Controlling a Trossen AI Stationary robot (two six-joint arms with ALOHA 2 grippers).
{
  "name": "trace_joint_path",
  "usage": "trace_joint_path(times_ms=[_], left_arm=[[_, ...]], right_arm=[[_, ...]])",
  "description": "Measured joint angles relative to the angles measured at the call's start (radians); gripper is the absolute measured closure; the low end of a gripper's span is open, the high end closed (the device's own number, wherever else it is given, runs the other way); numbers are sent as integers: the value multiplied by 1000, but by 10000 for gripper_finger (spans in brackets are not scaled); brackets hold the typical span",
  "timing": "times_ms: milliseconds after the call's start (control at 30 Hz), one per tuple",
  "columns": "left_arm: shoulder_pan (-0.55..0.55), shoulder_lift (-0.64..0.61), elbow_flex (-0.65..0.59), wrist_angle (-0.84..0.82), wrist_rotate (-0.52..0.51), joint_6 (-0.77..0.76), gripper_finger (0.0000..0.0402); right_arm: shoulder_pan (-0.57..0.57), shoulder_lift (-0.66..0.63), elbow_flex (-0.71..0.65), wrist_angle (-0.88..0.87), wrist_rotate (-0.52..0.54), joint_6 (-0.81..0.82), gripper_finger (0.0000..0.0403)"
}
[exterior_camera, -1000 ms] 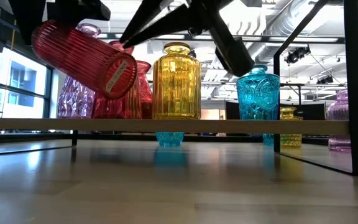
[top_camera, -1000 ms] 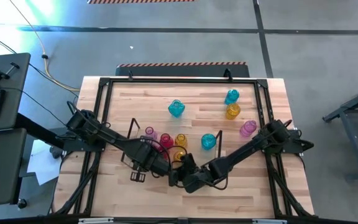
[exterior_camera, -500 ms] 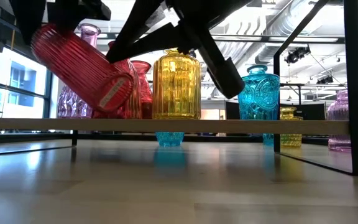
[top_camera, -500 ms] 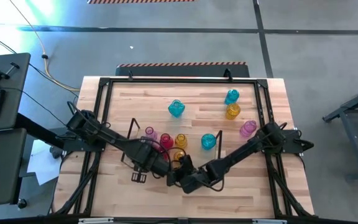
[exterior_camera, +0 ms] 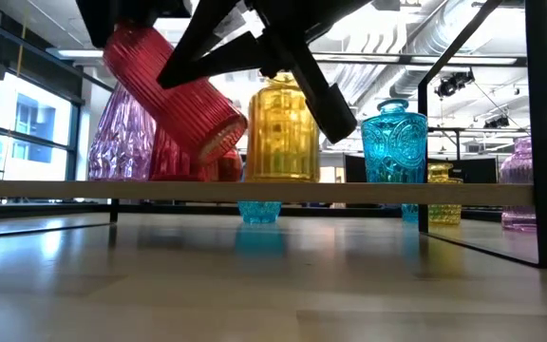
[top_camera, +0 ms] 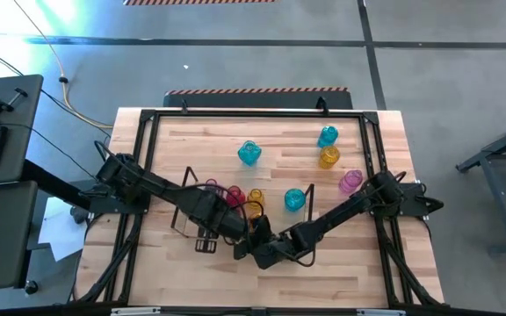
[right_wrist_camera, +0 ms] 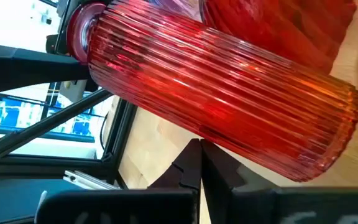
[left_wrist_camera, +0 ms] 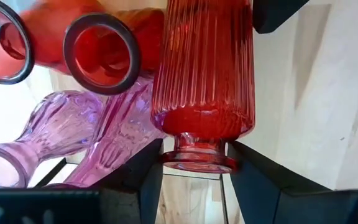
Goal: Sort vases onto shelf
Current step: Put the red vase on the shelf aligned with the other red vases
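We see the left gripper [left_wrist_camera: 194, 177] clamped on the neck of a ribbed red vase [left_wrist_camera: 204, 68], one finger [left_wrist_camera: 143, 180] on each side of the rim. In the low view that red vase [exterior_camera: 174, 90] hangs tilted at the upper left of the frame, its base lower and toward the centre, above the shelf [exterior_camera: 254, 191]. The right gripper [right_wrist_camera: 199, 171] has its fingers pressed together, holding nothing, just under the vase's ribbed side [right_wrist_camera: 216, 93].

From above, both grippers meet at the lower centre of the frame (left [top_camera: 235, 230], right [top_camera: 257, 250]), at the shelf's [top_camera: 180, 226] front edge.

Behind the tilted vase in the low view stand a pink vase [exterior_camera: 122, 142], a yellow one [exterior_camera: 281, 128] and a cyan one [exterior_camera: 394, 142]. More vases stand loose at upper right of the high view: cyan [top_camera: 249, 154], yellow [top_camera: 328, 158], pink [top_camera: 350, 182].
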Motion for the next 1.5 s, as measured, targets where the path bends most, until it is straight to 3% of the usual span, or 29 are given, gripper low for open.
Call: trace_joint_path(times_ms=[767,1500], left_arm=[[-1,-2,9,-83,117,44,250],[3,-2,9,-76,142,45,246]], right_arm=[[2,2,-2,-27,-25,6,403],[1,2,-2,-75,-56,6,403]])
